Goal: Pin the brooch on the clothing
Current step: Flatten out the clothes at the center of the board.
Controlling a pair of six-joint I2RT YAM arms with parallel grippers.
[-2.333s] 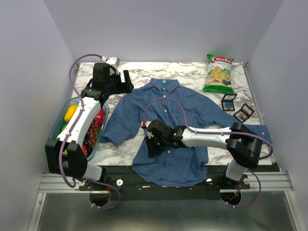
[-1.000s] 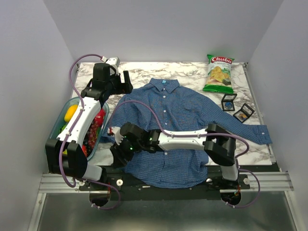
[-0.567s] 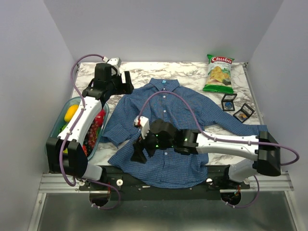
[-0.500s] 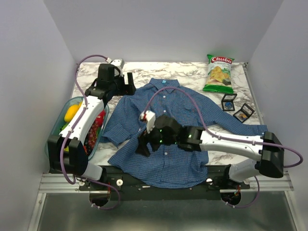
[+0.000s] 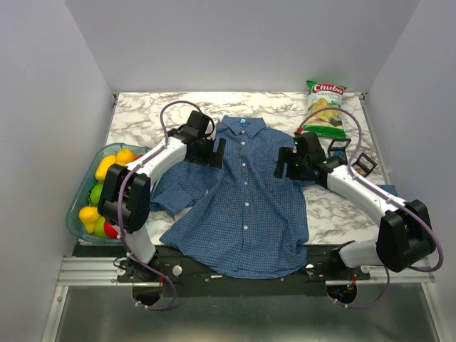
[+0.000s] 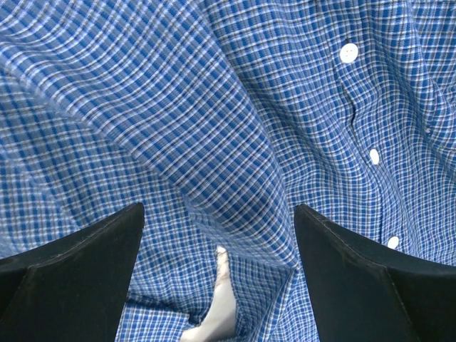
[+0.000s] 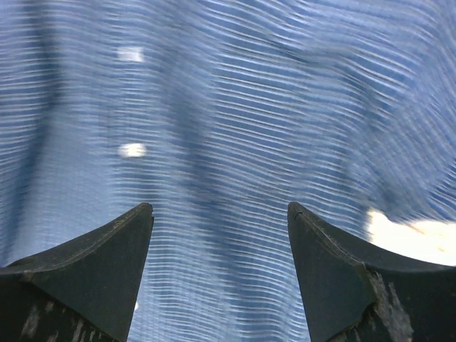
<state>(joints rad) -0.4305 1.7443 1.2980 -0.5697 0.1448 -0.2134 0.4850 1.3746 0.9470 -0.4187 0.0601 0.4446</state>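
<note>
My left gripper (image 5: 216, 152) and right gripper (image 5: 284, 163) gape empty above the shirt (image 5: 246, 196); right view's blurred, so I might snag cloth.

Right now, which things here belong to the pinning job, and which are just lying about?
For the job: shirt, left tool, right tool (both open over it), two small black cases, possibly holding the brooch.
Just lying about: chips bag, bowl of fruit.
</note>
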